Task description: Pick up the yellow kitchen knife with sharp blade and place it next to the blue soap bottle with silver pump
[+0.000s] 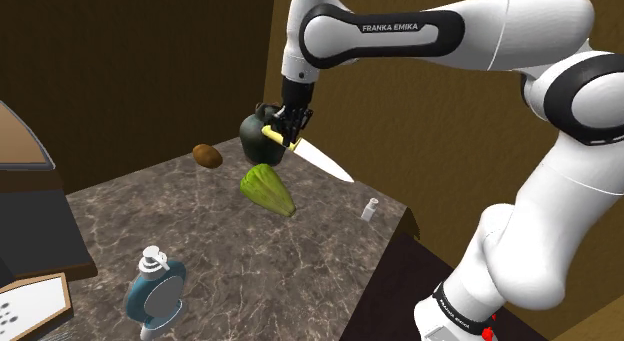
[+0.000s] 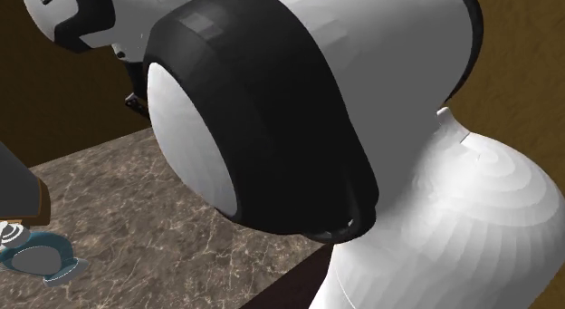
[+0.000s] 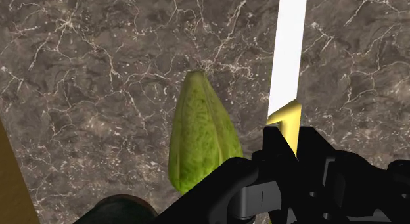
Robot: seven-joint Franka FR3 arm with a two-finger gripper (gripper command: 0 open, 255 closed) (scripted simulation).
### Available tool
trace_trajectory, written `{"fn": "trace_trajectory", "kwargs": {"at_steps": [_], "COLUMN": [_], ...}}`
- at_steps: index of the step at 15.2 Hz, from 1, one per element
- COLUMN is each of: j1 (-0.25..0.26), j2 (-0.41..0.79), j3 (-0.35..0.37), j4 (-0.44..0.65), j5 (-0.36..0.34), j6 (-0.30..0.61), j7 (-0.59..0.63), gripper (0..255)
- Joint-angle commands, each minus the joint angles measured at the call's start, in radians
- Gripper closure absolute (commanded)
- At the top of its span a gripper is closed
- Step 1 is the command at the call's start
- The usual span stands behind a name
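Claw (image 1: 288,132) clamps knife (image 1: 328,163) aloft; yellow handle mostly hidden inside grip.

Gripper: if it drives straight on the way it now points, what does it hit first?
Most likely the green fruit lying on the marble counter just under the gripper and its held knife; depth is unclear, so it may miss and reach bare counter beside it.

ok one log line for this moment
claw: shut on knife handle | knife: raised, blade over counter beside green fruit | soap bottle: across counter, apart from knife | placed: not yet
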Motion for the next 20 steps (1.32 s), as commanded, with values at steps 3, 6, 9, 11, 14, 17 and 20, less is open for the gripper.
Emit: {"fn": "trace_trajectory", "kwargs": {"at_steps": [3, 6, 9, 11, 14, 17, 20], "j1": [0.047, 0.081, 0.116, 0.14, 0.175, 0.211, 0.247], "j2": [-0.035, -0.046, -0.048, -0.045, -0.033, -0.011, 0.019], "j3": [0.044, 0.08, 0.115, 0.139, 0.175, 0.21, 0.244], "j4": [-0.043, -0.056, -0.059, -0.055, -0.041, -0.015, 0.021], "j5": [0.001, 0.004, 0.006, 0.007, 0.007, 0.004, -0.002], "j6": [0.009, 0.012, 0.014, 0.015, 0.014, 0.011, 0.006], "j7": [0.092, 0.162, 0.232, 0.279, 0.35, 0.421, 0.493], "gripper": [255, 255, 255, 255, 255, 255, 255]}}
